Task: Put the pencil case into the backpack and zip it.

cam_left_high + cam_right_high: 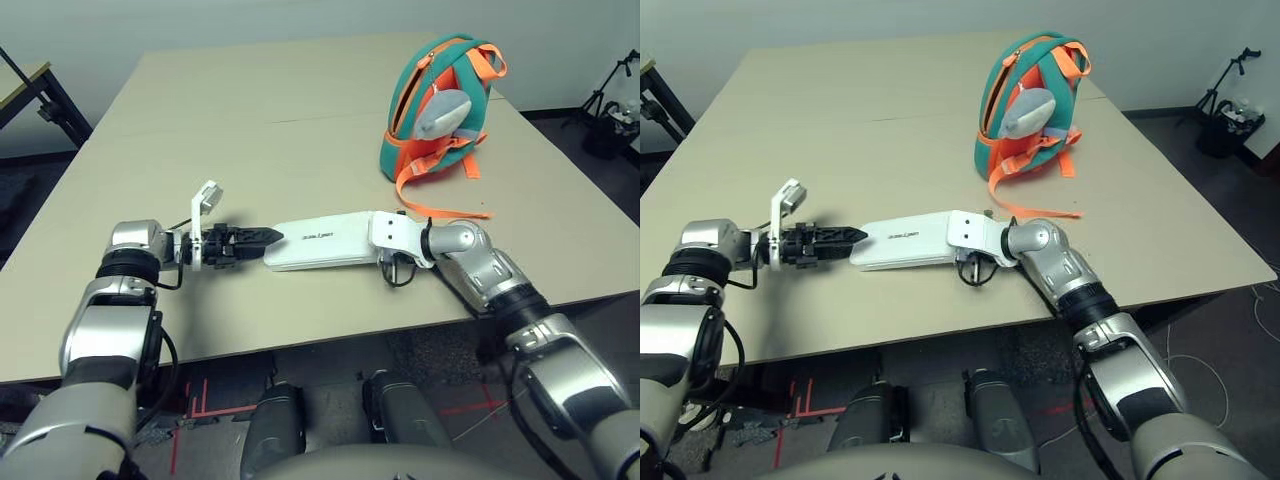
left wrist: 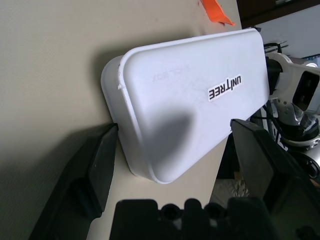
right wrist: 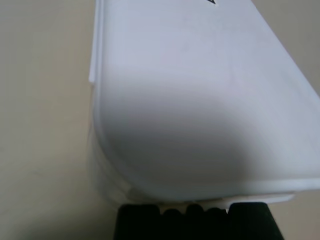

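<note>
One flat white rectangular hard pencil case (image 1: 320, 244) with rounded corners lies tilted on the beige counter (image 1: 250, 120), near its front edge, roughly midway along it. Left gripper (image 2: 172, 150): black jaws spread, one finger on each side of the case's left end; whether they touch it is unclear. Right gripper (image 1: 385, 250) sits against the case's right end; its jaws are hidden, so I cannot tell their state. One small teal and orange soft backpack (image 1: 435, 105) stands upright toward the far right corner, well apart from the case, with one grey plush fish charm (image 1: 443, 112) and orange straps (image 1: 440, 205) trailing forward. Wide bare counter lies behind the case, toward the far left corner.
</note>
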Motion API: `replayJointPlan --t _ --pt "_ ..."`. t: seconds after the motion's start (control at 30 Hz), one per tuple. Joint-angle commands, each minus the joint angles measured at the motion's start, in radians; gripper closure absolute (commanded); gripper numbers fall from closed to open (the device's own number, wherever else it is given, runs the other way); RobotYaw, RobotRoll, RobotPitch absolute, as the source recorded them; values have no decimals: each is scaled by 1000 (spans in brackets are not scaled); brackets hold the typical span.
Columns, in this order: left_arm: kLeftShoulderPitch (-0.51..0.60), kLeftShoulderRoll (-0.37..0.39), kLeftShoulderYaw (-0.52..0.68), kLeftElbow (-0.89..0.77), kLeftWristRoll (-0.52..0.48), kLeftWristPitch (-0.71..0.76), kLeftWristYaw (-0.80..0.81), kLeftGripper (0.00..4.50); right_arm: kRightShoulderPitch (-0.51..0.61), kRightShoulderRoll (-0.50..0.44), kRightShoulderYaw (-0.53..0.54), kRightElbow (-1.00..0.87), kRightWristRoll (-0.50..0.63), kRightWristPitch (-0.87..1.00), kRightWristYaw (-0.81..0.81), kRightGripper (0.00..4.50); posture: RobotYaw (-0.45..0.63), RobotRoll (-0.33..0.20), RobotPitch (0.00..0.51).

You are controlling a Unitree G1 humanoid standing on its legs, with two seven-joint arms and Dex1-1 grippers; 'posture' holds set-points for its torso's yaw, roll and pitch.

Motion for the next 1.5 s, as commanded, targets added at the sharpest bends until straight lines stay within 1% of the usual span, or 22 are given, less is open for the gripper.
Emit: replayJointPlan --t 0.03,0.2,0.47,0.63,0.77,0.9,1.1,1.3,1.4,1.5 --pt "-8 -17 -21 26 21 5 -1 0 -28 18 26 27 -7 -29 -1 4482 -159 0 34" --pt "-11 -18 -20 26 25 6 -4 0 -52 -7 16 73 -9 -51 -9 4482 -155 0 32" --pt "-12 -12 -15 29 32 5 -10 0 -53 -156 -33 99 20 -45 36 4482 -156 0 35" --pt "-17 -13 -14 37 36 2 -10 0 -24 -258 -52 51 39 17 107 4482 -164 0 35" --pt "-25 -14 -15 49 40 -5 -12 0 1 -298 -63 -20 61 62 136 4482 -168 0 36" --pt "-36 -21 -15 59 44 -10 -11 0 8 -294 -61 -57 63 86 134 4482 -180 0 34" --pt "-42 -30 -16 67 48 -13 -13 0 -11 -258 -44 -78 51 103 126 4482 -182 0 32" --pt "-42 -31 -15 72 49 -16 -15 0 -49 -201 -14 -43 27 87 116 4482 -173 0 31" --pt "-40 -33 -11 70 45 -13 -14 0 -67 -180 12 -13 -5 58 106 4482 -167 0 31" --pt "-33 -34 -10 65 43 -10 -15 0 -77 -152 21 -4 -4 52 108 4482 -163 0 31"
